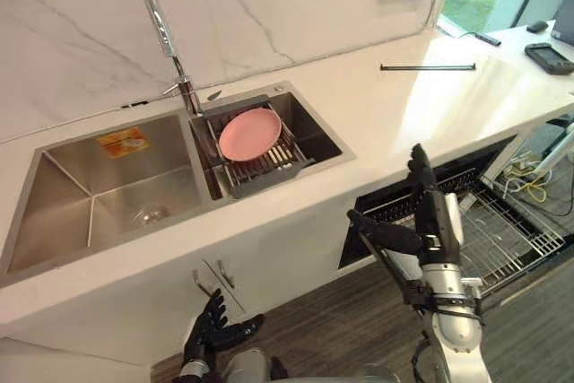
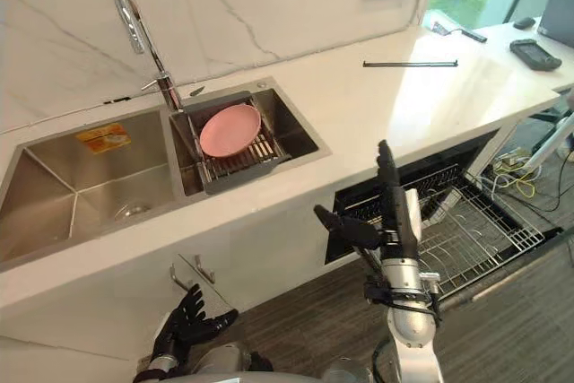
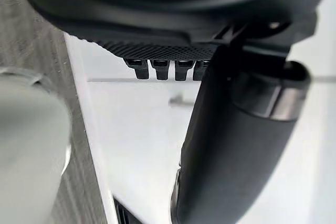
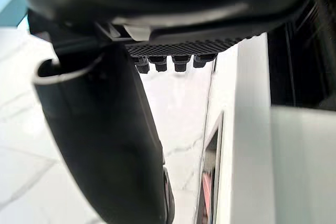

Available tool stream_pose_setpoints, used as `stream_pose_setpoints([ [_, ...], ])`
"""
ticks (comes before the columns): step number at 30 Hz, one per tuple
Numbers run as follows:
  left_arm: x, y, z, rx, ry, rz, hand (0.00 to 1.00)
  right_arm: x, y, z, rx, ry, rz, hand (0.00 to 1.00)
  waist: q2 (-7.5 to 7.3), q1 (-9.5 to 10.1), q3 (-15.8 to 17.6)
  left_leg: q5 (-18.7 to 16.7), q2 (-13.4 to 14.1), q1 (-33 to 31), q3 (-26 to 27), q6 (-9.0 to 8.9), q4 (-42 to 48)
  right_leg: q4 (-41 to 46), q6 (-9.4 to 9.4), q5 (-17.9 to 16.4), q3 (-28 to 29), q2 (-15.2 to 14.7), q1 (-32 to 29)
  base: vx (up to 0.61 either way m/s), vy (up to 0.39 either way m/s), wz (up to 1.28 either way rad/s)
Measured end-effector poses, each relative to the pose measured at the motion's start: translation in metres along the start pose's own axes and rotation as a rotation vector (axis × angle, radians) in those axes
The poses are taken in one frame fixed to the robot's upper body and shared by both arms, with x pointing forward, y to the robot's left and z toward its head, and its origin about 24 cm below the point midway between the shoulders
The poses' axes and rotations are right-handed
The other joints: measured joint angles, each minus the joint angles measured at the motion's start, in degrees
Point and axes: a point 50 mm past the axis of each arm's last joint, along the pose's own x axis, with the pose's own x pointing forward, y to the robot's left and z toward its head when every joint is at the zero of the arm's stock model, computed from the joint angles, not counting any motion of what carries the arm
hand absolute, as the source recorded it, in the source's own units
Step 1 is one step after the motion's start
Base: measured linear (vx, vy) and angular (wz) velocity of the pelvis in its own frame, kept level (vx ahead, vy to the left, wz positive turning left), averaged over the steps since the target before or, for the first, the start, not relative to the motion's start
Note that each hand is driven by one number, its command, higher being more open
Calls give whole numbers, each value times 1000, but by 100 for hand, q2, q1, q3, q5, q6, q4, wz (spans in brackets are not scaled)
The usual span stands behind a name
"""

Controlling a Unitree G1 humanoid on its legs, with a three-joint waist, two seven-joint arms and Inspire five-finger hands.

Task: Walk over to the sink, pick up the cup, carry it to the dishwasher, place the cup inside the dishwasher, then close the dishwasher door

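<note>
Beyond the right hand and off to its left, in the nearer-lying right basin of the sink, no cup can be told apart; what is seen there is a pink plate, laid face up on a drain rack set across that basin. The plate is round, so no long axis is offered; the rack beneath it runs from the basin's front wall toward the back.

The right hand is held raised in front of the counter edge, fingers straight and pointing up, thumb spread out to the side, with nothing in its grasp. Just behind it and to its right the dishwasher stands open, its wire basket pulled out.

The left hand hangs low before the cabinet doors, below the sink, fingers loosely spread and empty.

The right hand is judged the nearer to the rack, being already at counter height; a reach up, forward and leftward over the counter edge would be needed. The left hand would first have to be lifted clear of the counter's overhang.
</note>
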Motion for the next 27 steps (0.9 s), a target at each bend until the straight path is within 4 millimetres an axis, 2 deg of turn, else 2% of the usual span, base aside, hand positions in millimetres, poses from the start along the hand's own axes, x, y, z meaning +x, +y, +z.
stream_pose_setpoints([
  [2, -10, 6, -13, 57, 72, -18, 100, -1, 4, -3, -31, 10, 26, 100, 11, 34, 6, 38, -184, 380, -121, 75, -369, 337, -9, -31, -22, 100, -54, 328, 134, 4],
  [3, -17, 9, -22, 71, 115, -7, 100, -1, 5, -5, -48, 19, 31, 100, 44, 38, -1, 56, -243, 620, -322, 90, -657, 247, -131, -110, -131, 261, -114, 299, 107, 9],
  [6, -20, 13, -29, 87, 180, -8, 100, -1, -2, -5, -84, 17, 13, 100, 68, -20, -8, 205, -194, 961, -791, -12, -1116, -475, -280, -323, -192, 685, -549, 293, 38, 62],
  [7, -20, 12, -30, 92, 193, -13, 100, 0, -4, -5, -97, 17, 11, 100, 88, -38, 4, 229, -149, 1017, -908, -52, -1139, -684, -297, -331, -104, 801, -643, 300, -22, 92],
  [8, -21, 13, -34, 93, 218, -8, 100, 1, -6, -7, -106, 19, 6, 100, 98, -62, 8, 245, -52, 1093, -1109, -114, -1138, -1088, -330, -297, 117, 1052, -884, 382, -71, 91],
  [9, -22, 17, -36, 96, 236, -1, 100, 1, -6, -7, -105, 22, -6, 100, 70, -49, -8, 227, -17, 1154, -1284, -264, -1139, -1842, -357, 95, 245, 1217, -1008, 326, -78, 88],
  [10, -23, 20, -36, 103, 241, -1, 100, 1, -5, -7, -102, 20, -12, 100, -9, -34, -46, 204, -65, 1183, -1337, -342, -1132, -2383, -470, 634, 290, 1253, -1004, 408, -113, 94],
  [11, -24, 21, -40, 100, 268, 2, 100, 0, -8, -8, -113, 24, -19, 100, 10, -56, -102, 141, -30, 1239, -1478, -454, -978, -2555, -556, 1230, 233, 1276, -890, 335, -84, 72],
  [12, -26, 17, -45, 63, 287, 9, 100, 4, -9, -10, -141, 27, -6, 100, 123, 22, -131, 185, 104, 1036, -1497, -582, -603, -2927, -576, 1273, 176, 1297, -625, 306, -77, 66],
  [13, -27, 15, -47, 43, 290, 13, 100, 6, -9, -11, -167, 22, 2, 100, 146, 48, -127, 151, 184, 916, -1514, -576, -571, -3166, -583, 1353, 99, 1312, -502, 242, -81, 35],
  [14, -27, 14, -47, 39, 288, 12, 100, 8, -8, -11, -173, 22, 3, 100, 183, 38, -134, 114, 219, 914, -1513, -579, -732, -3287, -580, 1388, 38, 1312, -409, 153, -83, 38],
  [15, -27, 13, -46, 38, 285, 10, 100, 12, -8, -14, -175, 31, 2, 100, 176, 52, -127, 173, 262, 950, -1496, -691, -1262, -3452, -581, 1441, -48, 1332, -294, 143, -99, 32],
  [16, -26, 12, -46, 33, 276, 10, 100, 15, -7, -15, -180, 31, 6, 100, 259, 103, -145, 665, 352, 1007, -1472, -656, -1746, -3512, -579, 1452, -77, 1404, -245, 83, -66, 10],
  [17, -26, 13, -45, 37, 274, 8, 100, 16, -5, -16, -174, 37, 13, 100, 225, 173, -147, 752, 356, 1076, -1436, -662, -1813, -3568, -568, 1488, -11, 1428, -232, 49, -53, -5],
  [19, -26, 12, -44, 41, 264, 5, 100, 19, -3, -14, -174, 27, 32, 100, 218, 192, -150, 763, 384, 1053, -1404, -657, -1838, -3794, -543, 1614, 23, 1475, -172, -19, -13, -9],
  [27, -25, 10, -42, 71, 237, 2, 100, 18, -2, -16, -175, 48, 70, 100, 244, 170, -174, 901, 420, 1051, -1361, -718, -2032, -4338, -569, 1968, 48, 1590, 2, -64, -11, -4],
])
